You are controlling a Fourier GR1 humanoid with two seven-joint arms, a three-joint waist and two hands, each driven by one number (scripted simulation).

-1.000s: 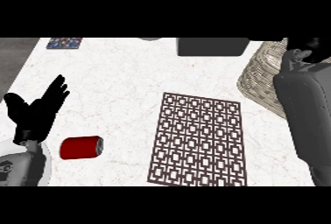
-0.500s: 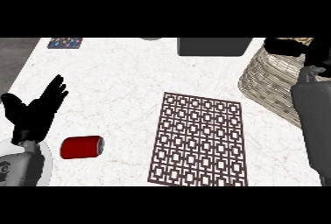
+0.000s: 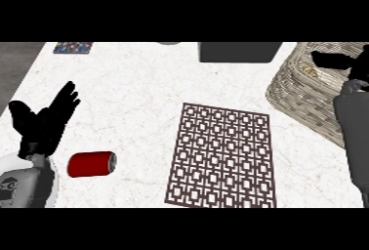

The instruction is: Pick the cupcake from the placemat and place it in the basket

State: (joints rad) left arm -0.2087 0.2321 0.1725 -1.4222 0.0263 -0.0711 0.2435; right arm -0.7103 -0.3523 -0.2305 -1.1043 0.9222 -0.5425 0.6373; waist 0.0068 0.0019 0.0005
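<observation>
**Right hand over the basket, a scrap of cupcake at its edge**

The white marbled counter point(image 3: 144, 88) carried one of each thing: one brown lattice placemat point(image 3: 223, 156), one woven basket point(image 3: 296, 102), one red can point(image 3: 92, 164), one dark grey box point(image 3: 238, 52) and one small many-coloured card point(image 3: 72, 47). Two hands showed, one on each side.

Of the cupcake point(image 3: 311, 72), only a small tan-and-dark speck could be seen. It was too small to make out any wrapper or topping, and it can only be taken as the cupcake with some doubt. It sat inside the basket, near the left rim, just against the left edge of the right hand point(image 3: 337, 59). It was well apart from the placemat, which lay flat in the middle of the counter to the basket's left.

The right hand hung over the basket's opening as a black shape at the end of its grey forearm point(image 3: 355, 141), which came up along the right edge. Whether that hand was closed round the cupcake, only touching it or already apart from it could not be told.

The left hand point(image 3: 42, 126) rested at the left edge, its fingers point(image 3: 66, 97) straight, pointing up and slightly spread, holding nothing. They were far across the counter from the cupcake. The can lay on its side just to the lower right of this hand, not touching it.
</observation>
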